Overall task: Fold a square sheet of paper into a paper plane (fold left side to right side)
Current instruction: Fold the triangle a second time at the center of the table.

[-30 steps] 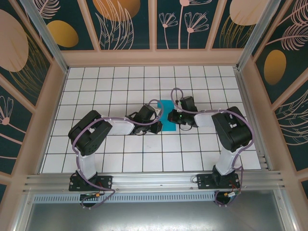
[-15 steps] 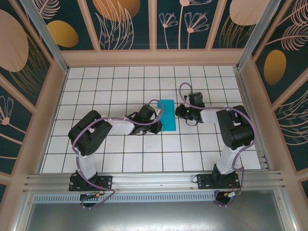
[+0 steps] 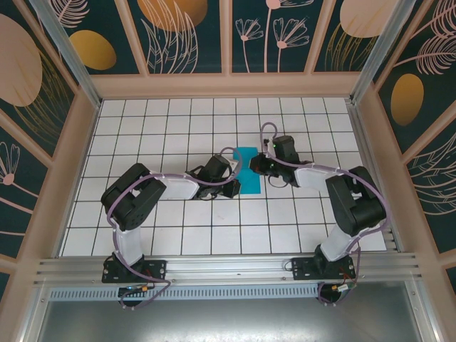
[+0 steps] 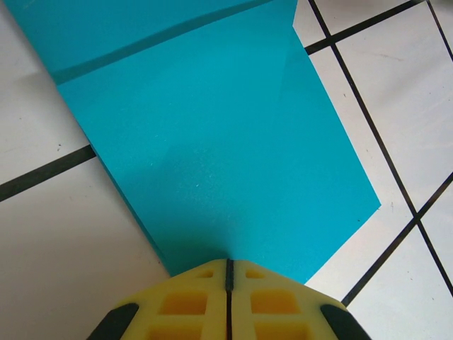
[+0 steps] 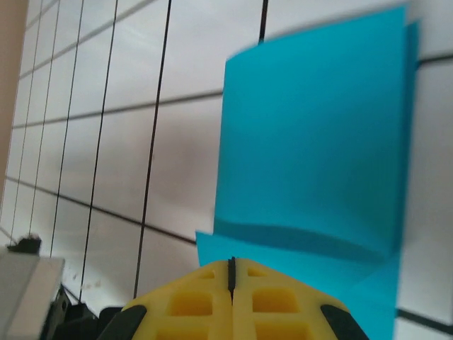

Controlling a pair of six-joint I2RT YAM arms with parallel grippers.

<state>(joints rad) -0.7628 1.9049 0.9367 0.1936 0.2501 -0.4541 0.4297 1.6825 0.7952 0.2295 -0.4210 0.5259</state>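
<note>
Your square sheet of paper [image 3: 249, 185] is folded into a narrow cyan rectangle, sitting mid-counter right between the two arms. Your left tool [image 4: 228, 268] is pinched shut, most likely on the paper, its tip right at the sheet's left edge. Your right tool [image 5: 231, 265] is closed and empty, tip over the opposite edge, where the top layer looks a bit lifted. Can't tell whether the left tip actually presses down.

The counter [image 3: 178, 235] is white tile with black grid lines, boxed in by dark teal floral walls [image 3: 185, 35] in pale wooden frames, with a metal rail [image 3: 228, 271] along the near edge.

Half a second ago your right tool was off the paper to the right, and now it's back over it. The left arm and the sheet haven't budged.
</note>
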